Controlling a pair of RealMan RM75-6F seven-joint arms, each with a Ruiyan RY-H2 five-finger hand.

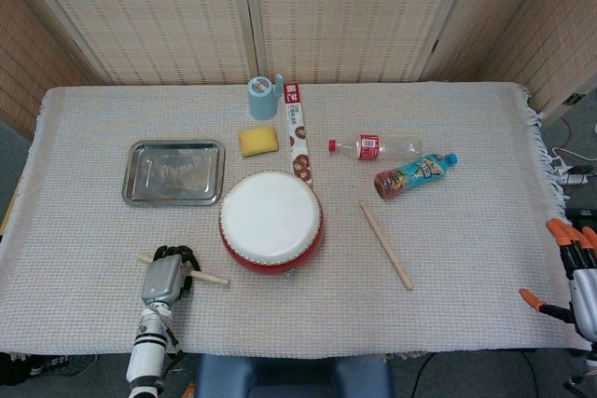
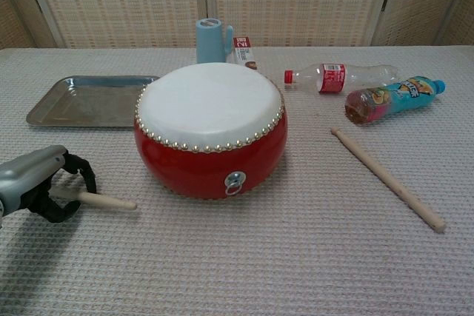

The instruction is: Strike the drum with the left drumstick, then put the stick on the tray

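Wooden left drumstick [image 2: 104,200] in left hand [image 2: 38,183], low over cloth, just left of red drum [image 2: 210,130].
Fingers [image 2: 74,171] curled round shaft; tip pokes out twd drum, not touching. Steel tray [image 1: 174,172] well behind. Right hand [image 1: 580,277] at table edge w/ fingers apart, nothing in it.

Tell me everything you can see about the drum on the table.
The drum is low and round, with a red shell, a plain white head facing up, a ring of small pale studs round the head's edge, and a small metal ring handle on the near side. It stands upright on the woven cloth, right of the steel tray and in front of the yellow sponge. Nothing rests on its head. The left drumstick, held by the left hand, points toward it without touching.
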